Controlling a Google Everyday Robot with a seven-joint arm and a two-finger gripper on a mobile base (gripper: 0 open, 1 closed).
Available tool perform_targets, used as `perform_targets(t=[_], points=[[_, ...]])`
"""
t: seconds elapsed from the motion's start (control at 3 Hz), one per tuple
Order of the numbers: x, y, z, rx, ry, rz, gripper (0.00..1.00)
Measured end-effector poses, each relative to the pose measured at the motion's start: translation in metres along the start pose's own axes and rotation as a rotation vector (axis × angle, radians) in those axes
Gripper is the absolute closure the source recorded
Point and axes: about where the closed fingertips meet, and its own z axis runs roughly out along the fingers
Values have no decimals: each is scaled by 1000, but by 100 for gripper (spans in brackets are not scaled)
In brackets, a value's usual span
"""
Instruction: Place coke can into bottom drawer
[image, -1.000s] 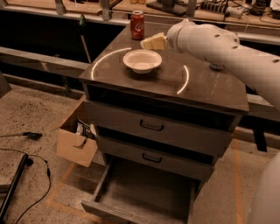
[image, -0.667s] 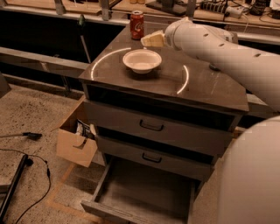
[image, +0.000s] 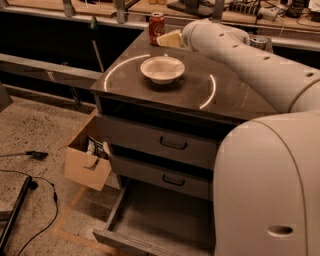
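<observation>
Coke can is recorded upright at the far left corner of the desk. Its long axis is vertical, silver top up, with white lettering visible on the near face. It is not yet lifted.

Claw is positioned just beside the can on its right, near the far edge, at about the height of the can's top. A side approach is judged, suited to an upright cylinder taken across its width. Whether the claw is spread or pressed together cannot be told, and contact with the can cannot be confirmed.

White bowl is seated near the desk's middle, apart from the can. The arm is routed in over the right edge, behind the bowl.

Bottom drawer is pulled out below the front edge, its flat floor exposed; it is judged ready to receive the can. The two upper drawers are shut.
</observation>
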Motion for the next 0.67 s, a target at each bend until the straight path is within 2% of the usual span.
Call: perform_targets(t=[0.33, 0.67], points=[[-8, 8, 24, -37, -21, 29, 0], [-11, 13, 48, -46, -32, 35, 0]])
